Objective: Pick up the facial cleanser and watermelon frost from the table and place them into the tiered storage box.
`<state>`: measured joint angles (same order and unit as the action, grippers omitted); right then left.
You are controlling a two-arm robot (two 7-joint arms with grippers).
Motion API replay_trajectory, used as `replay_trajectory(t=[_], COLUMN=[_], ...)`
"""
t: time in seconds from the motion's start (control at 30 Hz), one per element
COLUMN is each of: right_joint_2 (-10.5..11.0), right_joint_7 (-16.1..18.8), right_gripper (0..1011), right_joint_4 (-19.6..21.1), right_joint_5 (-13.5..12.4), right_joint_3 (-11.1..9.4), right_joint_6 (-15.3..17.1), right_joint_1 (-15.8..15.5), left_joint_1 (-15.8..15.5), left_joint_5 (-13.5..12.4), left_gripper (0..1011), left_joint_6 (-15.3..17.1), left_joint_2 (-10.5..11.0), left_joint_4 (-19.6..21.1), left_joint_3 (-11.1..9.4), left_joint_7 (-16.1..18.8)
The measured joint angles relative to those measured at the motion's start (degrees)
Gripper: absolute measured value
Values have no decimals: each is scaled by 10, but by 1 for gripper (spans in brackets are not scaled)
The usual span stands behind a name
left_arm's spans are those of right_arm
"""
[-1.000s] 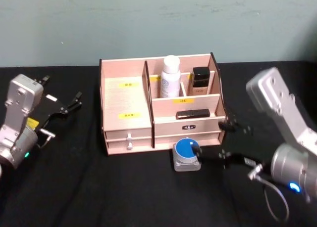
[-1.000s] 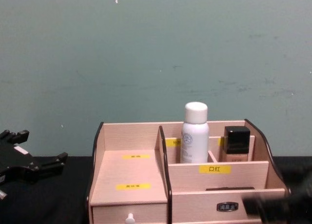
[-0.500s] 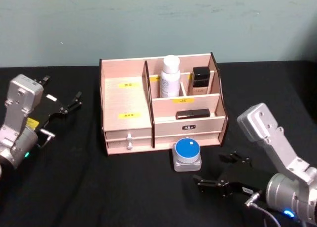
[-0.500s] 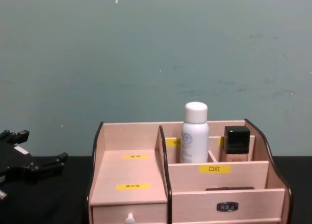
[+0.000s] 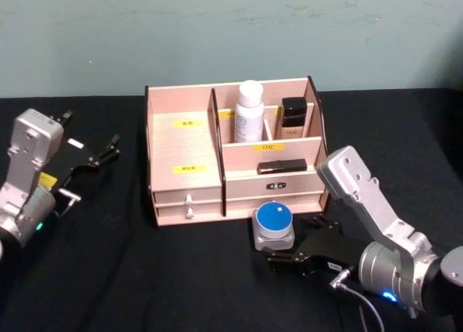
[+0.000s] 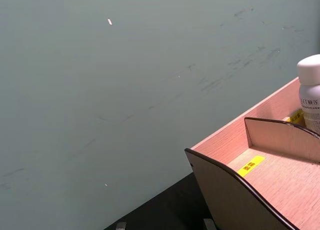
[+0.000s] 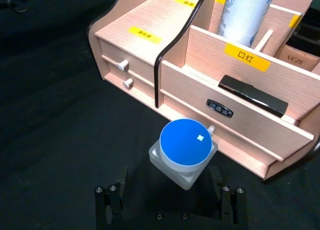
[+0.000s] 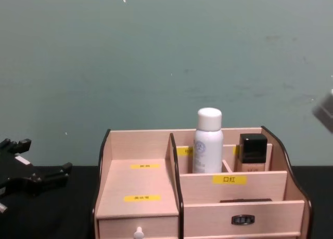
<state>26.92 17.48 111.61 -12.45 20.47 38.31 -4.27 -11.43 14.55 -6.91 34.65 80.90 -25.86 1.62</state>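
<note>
A small square clear jar with a round blue lid [image 5: 273,223], which I take for the watermelon frost, stands on the black table just in front of the tiered storage box [image 5: 184,140]. A white bottle [image 5: 249,113], likely the facial cleanser, stands upright in a back compartment of the box. My right gripper [image 5: 293,245] is low on the table, just in front and to the right of the jar. In the right wrist view this gripper [image 7: 169,190] is open, with the jar [image 7: 185,142] just ahead of its fingers [image 7: 111,200]. My left gripper [image 5: 94,157] rests open at the far left.
A beige bottle with a black cap [image 5: 292,118] stands beside the white bottle. A flat black item [image 5: 281,166] lies on the middle tier. Two drawers with white knobs [image 7: 122,64] face the front. Black cloth covers the table and a teal wall rises behind the box.
My right gripper came down and now sits close in front of the jar. The jar and left arm have not moved.
</note>
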Motion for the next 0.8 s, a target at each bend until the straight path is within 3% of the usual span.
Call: replay_trajectory(t=[0.6, 0.8], right_joint_2=[-63, -74], right_joint_7=[-27, -29], right_gripper=[1000, 1000], right_joint_4=[-27, -32], right_joint_5=[42, 52], right_joint_3=[9, 11], right_joint_6=[26, 31], right_joint_1=[30, 36], left_joint_1=[0, 0], left_joint_5=[0, 0], left_gripper=[1001, 1001], left_joint_6=[0, 0], left_joint_2=[0, 0], left_joint_4=[0, 0], left_joint_3=[0, 0], left_joint_7=[0, 0])
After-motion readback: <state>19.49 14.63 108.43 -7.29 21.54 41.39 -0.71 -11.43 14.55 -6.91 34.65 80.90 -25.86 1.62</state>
